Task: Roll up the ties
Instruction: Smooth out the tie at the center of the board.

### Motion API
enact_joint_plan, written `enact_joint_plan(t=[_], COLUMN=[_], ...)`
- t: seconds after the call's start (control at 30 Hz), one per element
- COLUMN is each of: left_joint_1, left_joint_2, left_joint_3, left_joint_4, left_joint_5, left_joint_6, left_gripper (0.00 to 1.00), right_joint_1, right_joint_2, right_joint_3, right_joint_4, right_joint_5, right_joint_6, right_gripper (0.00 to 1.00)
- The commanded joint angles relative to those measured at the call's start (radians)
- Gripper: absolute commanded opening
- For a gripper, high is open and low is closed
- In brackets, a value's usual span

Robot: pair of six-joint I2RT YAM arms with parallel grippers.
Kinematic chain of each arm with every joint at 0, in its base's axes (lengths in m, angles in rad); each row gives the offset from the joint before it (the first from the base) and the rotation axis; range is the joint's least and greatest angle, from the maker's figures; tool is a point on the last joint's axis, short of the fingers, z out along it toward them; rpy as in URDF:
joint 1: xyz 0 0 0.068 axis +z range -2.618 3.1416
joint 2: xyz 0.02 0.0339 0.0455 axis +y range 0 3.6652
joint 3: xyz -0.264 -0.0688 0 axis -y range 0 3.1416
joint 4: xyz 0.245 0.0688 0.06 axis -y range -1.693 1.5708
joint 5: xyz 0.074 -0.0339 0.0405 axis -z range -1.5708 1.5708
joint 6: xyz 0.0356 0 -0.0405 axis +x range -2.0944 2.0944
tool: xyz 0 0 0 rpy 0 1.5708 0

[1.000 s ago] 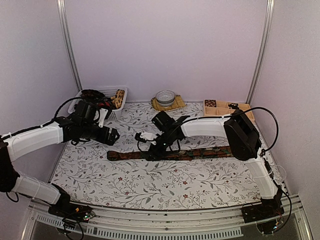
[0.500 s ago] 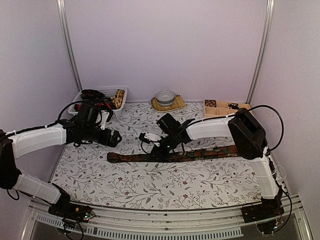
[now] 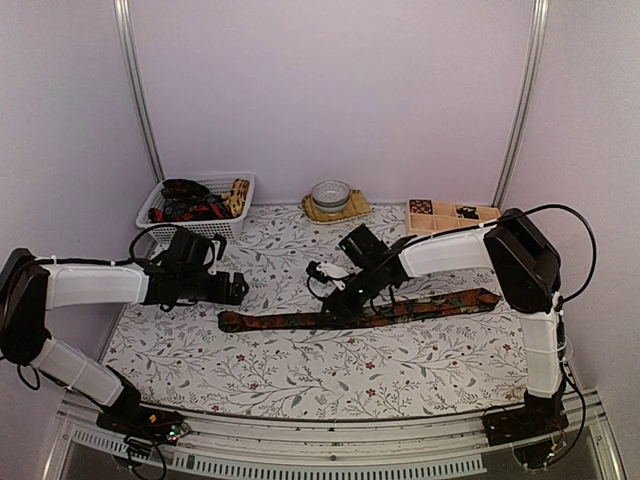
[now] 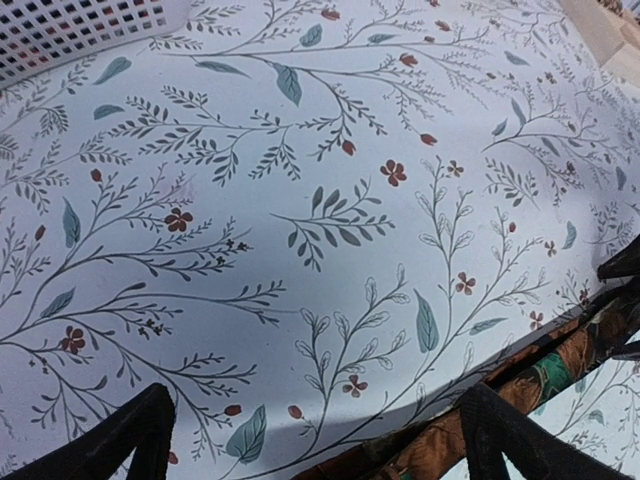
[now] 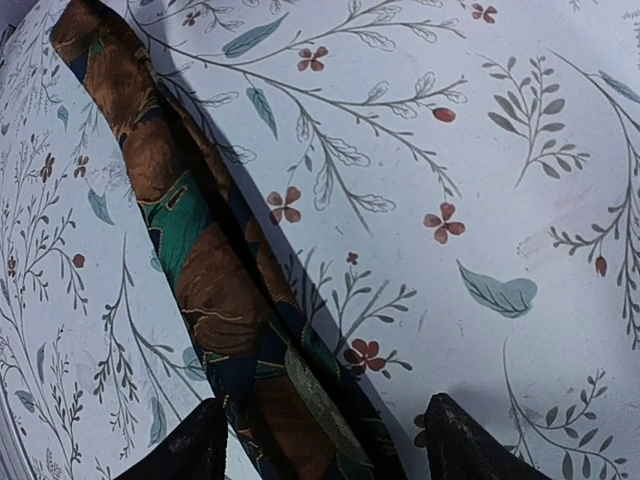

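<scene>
Basket (image 3: 222, 180), bowl (image 3: 330, 192) and wooden tray (image 3: 442, 223) line the back

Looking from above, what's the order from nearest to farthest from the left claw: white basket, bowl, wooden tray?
1. White basket, back left, behind the left gripper.
2. Bowl, back middle.
3. Wooden tray, back right.

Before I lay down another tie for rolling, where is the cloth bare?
Bare: the near tablecloth strip between tie and arm bases. Crowded: the back edge with white basket, bowl, wooden tray; mid-table, left gripper and right gripper by the tie.
</scene>
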Motion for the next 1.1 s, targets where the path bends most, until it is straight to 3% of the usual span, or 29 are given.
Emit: enact_joint_plan(t=[0.0,0.2,0.5,0.67,1.07], left_joint_1=[-0.029,-0.035,-0.047,-0.069,-0.110], left_joint_2=[-0.035,-0.105,-0.067,-0.068,-0.152], left_joint_3=[-0.067,-0.203,-0.230,-0.228,-0.247], left_joint_4=[0.087,0.233,0.215,0.167,0.024], left_joint_5=[-0.037,0.022,0.009,-0.011,-0.092], left_joint_6=[-0.112,-0.199,-0.243,-0.257,-0.366], left_gripper=[1.00,0.97,0.88,0.77,0.76], right_joint_1=[-0.077,-0.197,-0.321,-0.357,-0.422], right_joint_2=[-0.124,-0.293,-0.494,-0.512,-0.495], right_joint_3=[-0.042,-0.178,-0.421,-0.476,-0.581], right_joint_4=[-0.073,0.041,0.204,0.240,0.302], right_joint_5=[0.035,-0.067,-0.191,-0.262,-0.322], right_joint_6=[0.157,0.362,0.529,0.585,0.638], right_gripper=[0.68,0.68,0.64,0.56,0.46])
